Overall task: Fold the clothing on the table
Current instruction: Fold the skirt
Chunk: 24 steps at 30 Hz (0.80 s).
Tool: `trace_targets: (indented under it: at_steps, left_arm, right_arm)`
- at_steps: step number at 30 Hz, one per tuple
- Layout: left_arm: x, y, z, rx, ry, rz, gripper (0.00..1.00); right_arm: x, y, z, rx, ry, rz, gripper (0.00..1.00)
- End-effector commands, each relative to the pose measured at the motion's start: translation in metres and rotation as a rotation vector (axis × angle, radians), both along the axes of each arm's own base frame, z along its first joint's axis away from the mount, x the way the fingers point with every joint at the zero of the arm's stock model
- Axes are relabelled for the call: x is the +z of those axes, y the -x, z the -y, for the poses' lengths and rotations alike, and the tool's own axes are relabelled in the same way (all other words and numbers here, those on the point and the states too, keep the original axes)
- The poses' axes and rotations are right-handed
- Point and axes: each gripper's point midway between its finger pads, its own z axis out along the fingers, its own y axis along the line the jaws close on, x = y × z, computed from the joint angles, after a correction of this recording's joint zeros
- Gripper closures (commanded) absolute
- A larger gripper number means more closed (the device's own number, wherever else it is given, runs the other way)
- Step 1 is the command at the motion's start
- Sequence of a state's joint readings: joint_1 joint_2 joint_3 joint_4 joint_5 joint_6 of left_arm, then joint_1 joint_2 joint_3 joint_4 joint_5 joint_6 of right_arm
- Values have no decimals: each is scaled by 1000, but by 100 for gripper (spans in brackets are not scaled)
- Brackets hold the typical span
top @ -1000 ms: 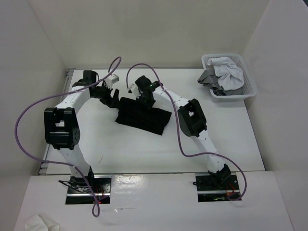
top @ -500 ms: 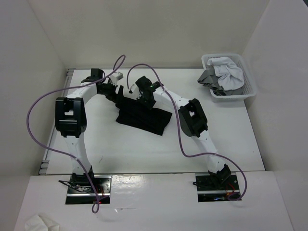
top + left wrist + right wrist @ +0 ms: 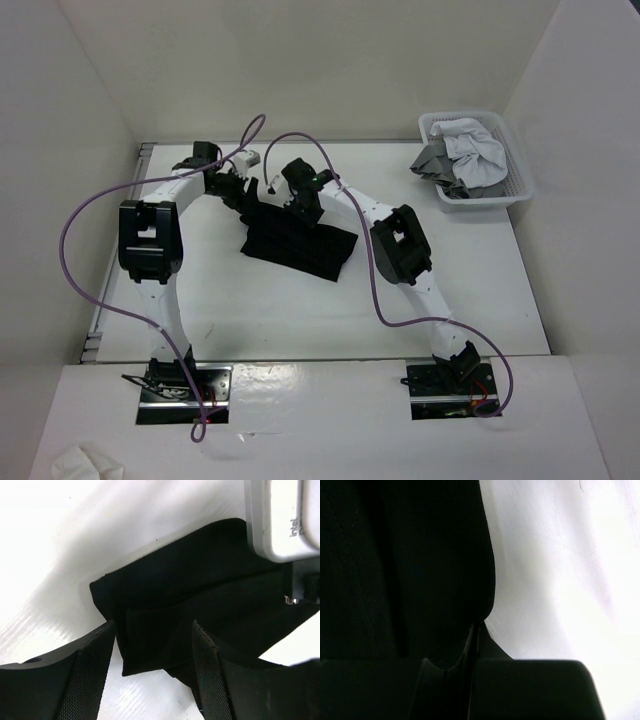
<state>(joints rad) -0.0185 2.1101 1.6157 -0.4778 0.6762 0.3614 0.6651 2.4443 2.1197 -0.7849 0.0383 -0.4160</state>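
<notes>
The black clothing [image 3: 300, 243] lies folded into a rough rectangle on the white table [image 3: 460, 290], left of centre. My left gripper [image 3: 252, 194] is at its far left corner. In the left wrist view this gripper [image 3: 151, 628] stands open, and a layered corner of the clothing [image 3: 165, 605] lies between the mesh-padded fingers [image 3: 92, 665]. My right gripper [image 3: 303, 207] is at the garment's far edge. In the right wrist view it [image 3: 473, 630] is shut, with the edge of the clothing [image 3: 410, 565] running into the fingertips.
A white basket [image 3: 482, 204] stands at the far right corner, holding a white garment [image 3: 472, 140] and a grey garment [image 3: 430, 160] that hangs over its left rim. Purple cables loop above both arms. White walls close in the table on three sides.
My left arm has swung right, bringing its gripper onto the clothing's far left corner, and its jaws have narrowed somewhat. The right arm and the clothing have stayed put.
</notes>
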Motion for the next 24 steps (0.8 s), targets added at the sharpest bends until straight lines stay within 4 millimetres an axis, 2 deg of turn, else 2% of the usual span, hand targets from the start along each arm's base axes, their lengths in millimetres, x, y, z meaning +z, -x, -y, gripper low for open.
trace_targets:
  at_steps: [1,7,11,13,16,20,22,24]
  left_arm:
    - [-2,8,4,-65,15,-7,31]
    - [-13,21,6,-96,-6,-46,33]
    - [-18,21,6,-102,-9,-49,40]
    - [-22,25,11,-115,0,-69,51]
    - [-25,27,17,-128,8,-78,58]
    - [-25,29,21,-139,7,-78,74]
    - [-22,28,23,-150,14,-72,78]
    - [-10,27,23,-157,11,-46,82]
  right_arm:
    - [0,4,16,-27,38,-26,100]
    - [0,4,16,-27,38,-26,100]
    - [0,3,15,-27,38,-26,100]
    - [0,3,15,-27,38,-26,100]
    - [0,3,15,-27,38,-26,100]
    - [-3,5,17,-27,43,-33,100]
    - [-6,7,18,-27,49,-40,100]
    - [-1,6,18,-27,43,-33,100]
